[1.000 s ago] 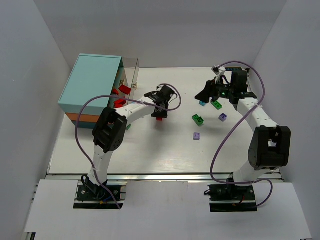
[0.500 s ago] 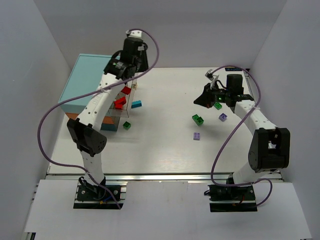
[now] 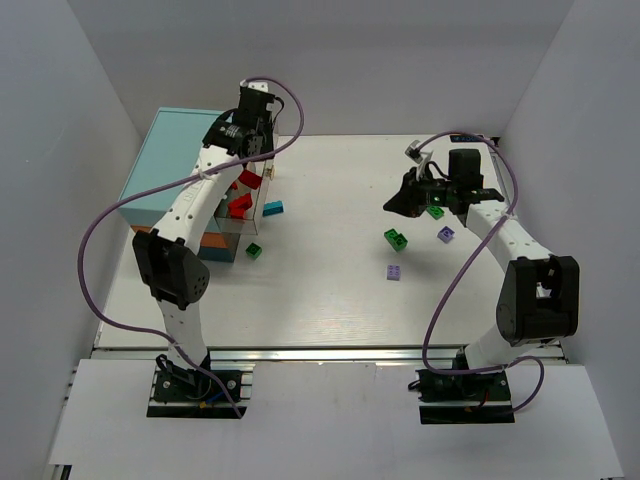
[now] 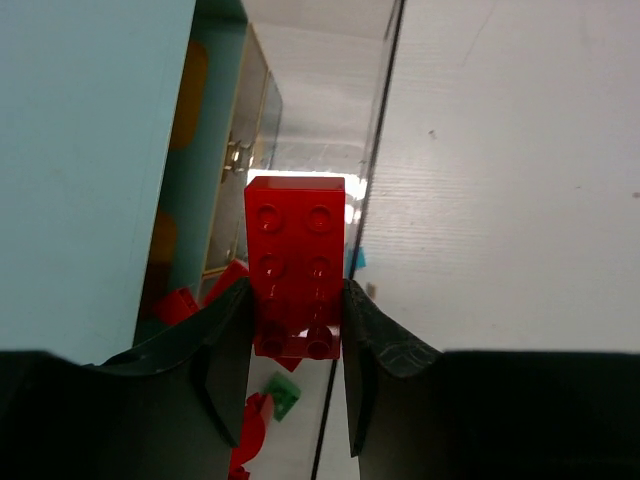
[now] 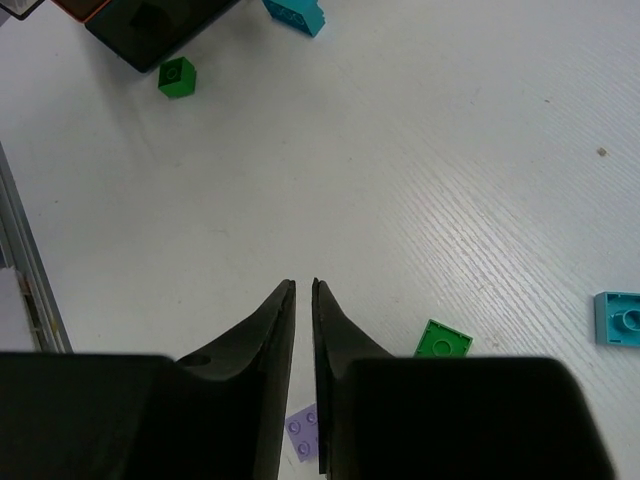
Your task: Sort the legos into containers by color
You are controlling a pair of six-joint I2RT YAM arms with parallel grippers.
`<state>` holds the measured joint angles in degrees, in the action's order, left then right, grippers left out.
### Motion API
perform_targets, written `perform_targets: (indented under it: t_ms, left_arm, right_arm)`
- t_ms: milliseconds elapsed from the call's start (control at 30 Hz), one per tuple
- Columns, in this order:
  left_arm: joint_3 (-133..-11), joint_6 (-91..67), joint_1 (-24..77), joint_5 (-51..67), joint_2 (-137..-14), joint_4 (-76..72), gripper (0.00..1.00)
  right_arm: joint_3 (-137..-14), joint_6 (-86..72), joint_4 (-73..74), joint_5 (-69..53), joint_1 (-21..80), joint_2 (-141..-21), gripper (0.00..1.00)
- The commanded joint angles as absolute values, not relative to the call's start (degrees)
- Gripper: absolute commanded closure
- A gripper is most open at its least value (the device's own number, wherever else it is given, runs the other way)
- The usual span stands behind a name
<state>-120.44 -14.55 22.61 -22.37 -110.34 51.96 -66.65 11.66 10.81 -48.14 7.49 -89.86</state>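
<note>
Left gripper (image 4: 295, 292) — red lego (image 4: 295, 230) clamped — has swung to the cabinet (image 3: 185, 160).

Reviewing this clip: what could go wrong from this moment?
The left gripper pinches the red brick only at its lower end, beside the clear drawer's wall; released here, it might land outside. The right gripper is nearly shut on nothing, with the green brick loose on the table: possibly a missed pick.

The lower sides of the red studded plastic brick (image 4: 295, 265) are covered by the dark left fingers (image 4: 225, 350). In the right wrist view, one cyan-blue studded brick (image 5: 620, 318) is cut off by the right edge. A second cyan-blue brick (image 5: 296, 14) is cut off by the top edge. A pale purple studded brick (image 5: 303, 436) is half hidden behind the black right fingers (image 5: 270, 340).
</note>
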Motion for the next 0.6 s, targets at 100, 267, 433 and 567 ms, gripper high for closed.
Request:
perform_targets:
  t_ms: [100, 267, 433, 567]
  left_arm:
    - [-118.56, -13.71, 20.65, -26.89, -106.26, 52.91, 0.65]
    - [-119.88, -12.92, 20.65, -23.21, -106.08, 51.86, 0.34]
    - [-121.02, -12.66, 21.45, -17.67, -105.12, 49.75, 0.32]
    - [-122.17, -13.8, 21.97, -9.43, -104.77, 48.0, 0.7]
  right_arm:
    - [-68.55, 13.09, 12.22, -48.34, 8.35, -89.73, 0.82]
    - [-68.99, 13.45, 12.92, -48.6, 8.52, -90.0, 0.75]
    - [-68.73, 13.97, 12.83, -48.78, 8.7, -89.83, 0.46]
    - [-68.21, 14.41, 12.05, -48.78, 8.7, -89.39, 0.46]
